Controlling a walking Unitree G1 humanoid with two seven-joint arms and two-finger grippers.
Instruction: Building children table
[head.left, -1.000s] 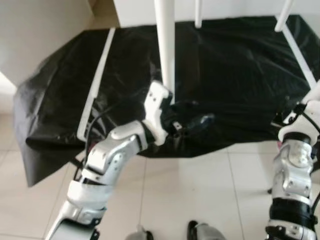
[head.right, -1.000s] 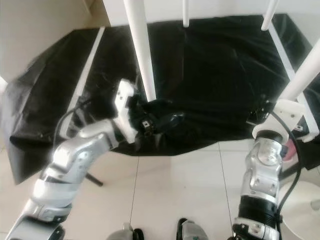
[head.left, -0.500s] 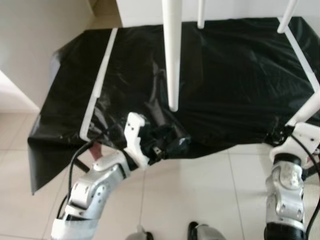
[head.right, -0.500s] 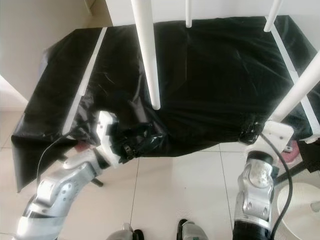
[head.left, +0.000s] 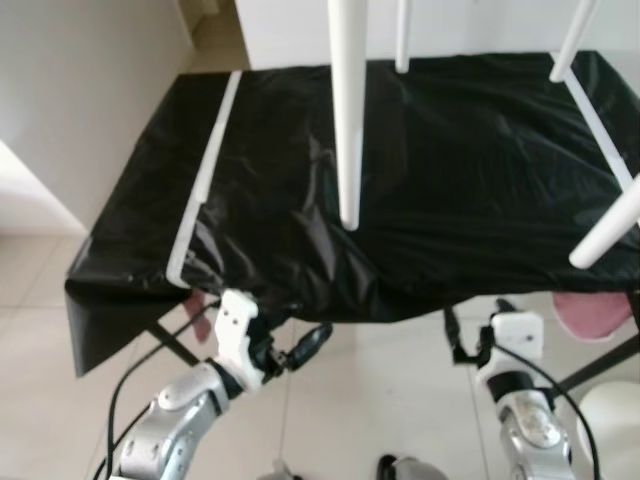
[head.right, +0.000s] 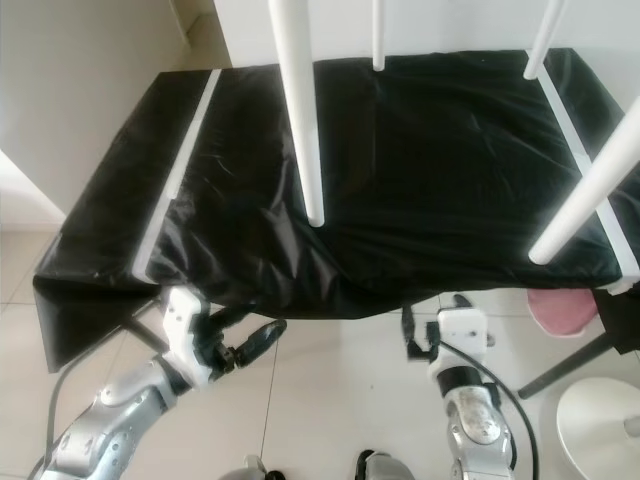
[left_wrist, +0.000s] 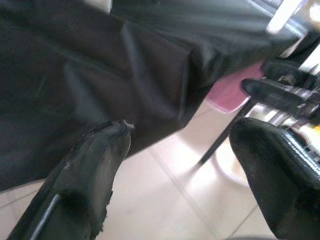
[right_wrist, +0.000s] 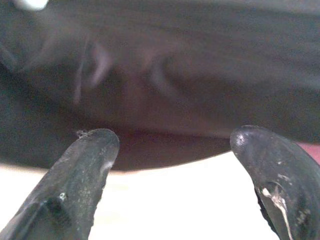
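A white children's table stands upright on a black plastic sheet (head.left: 460, 170), its white legs resting on it. One leg (head.left: 347, 110) stands near the middle, another (head.left: 610, 232) at the right edge, and two more (head.left: 402, 35) stand further back. A white rail (head.left: 205, 175) runs along the left side. My left gripper (head.left: 300, 345) hangs open below the sheet's front edge, holding nothing, with its fingers (left_wrist: 95, 165) spread before the hanging plastic. My right gripper (head.left: 475, 330) is also open and low in front of the sheet, its fingers (right_wrist: 85, 160) wide apart.
A pink object (head.left: 590, 312) and a black metal leg (head.right: 565, 365) sit under the covered table at right, beside a white round base (head.right: 600, 410). A pale wall (head.left: 80, 90) stands at left. Tiled floor (head.left: 380, 400) lies in front.
Both arms have dropped and drawn back from the sheet's front edge. My left gripper has left the plastic folds near the middle leg. The camera has shifted too.
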